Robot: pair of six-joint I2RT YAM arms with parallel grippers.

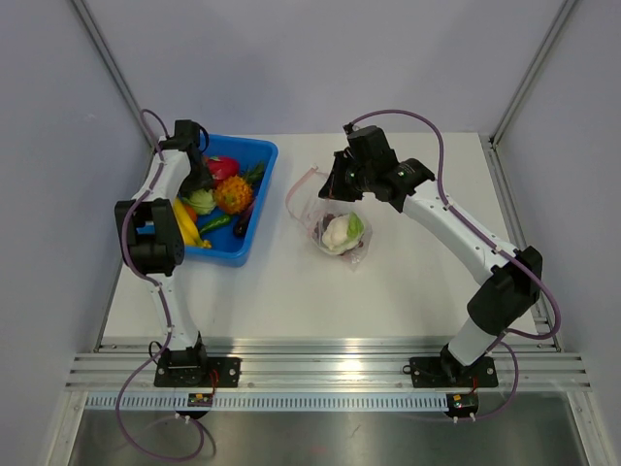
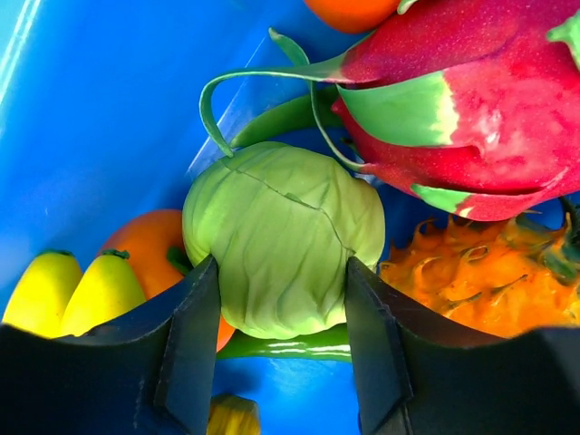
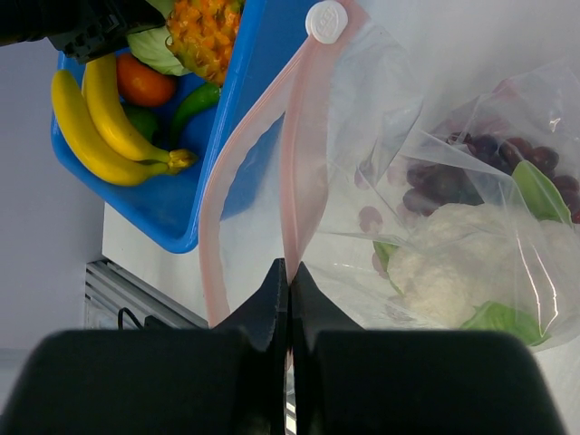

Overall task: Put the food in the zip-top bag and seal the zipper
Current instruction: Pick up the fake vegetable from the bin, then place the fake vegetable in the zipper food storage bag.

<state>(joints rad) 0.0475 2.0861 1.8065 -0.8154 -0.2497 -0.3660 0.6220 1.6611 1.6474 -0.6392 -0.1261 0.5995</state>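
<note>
In the blue tray (image 1: 254, 155) my left gripper (image 2: 283, 313) has its two fingers (image 2: 190, 335) pressed against both sides of a pale green cabbage (image 2: 285, 240), shut on it. Around the cabbage lie a red dragon fruit (image 2: 489, 109), yellow bananas (image 2: 82, 290), an orange (image 2: 149, 249) and a spiky orange fruit (image 2: 480, 281). The zip-top bag (image 3: 435, 181) lies on the table right of the tray, holding purple grapes (image 3: 453, 172) and a white cauliflower (image 3: 453, 263). My right gripper (image 3: 290, 272) is shut on one side of the pink zipper (image 3: 304, 145), and the bag's mouth gapes towards the tray.
The tray's right wall (image 3: 181, 217) stands close to the bag's mouth. A white slider (image 3: 326, 20) sits at the far end of the zipper. A green pepper (image 2: 290, 344) lies under the cabbage. Metal rails run along the table's near edge (image 1: 320, 369).
</note>
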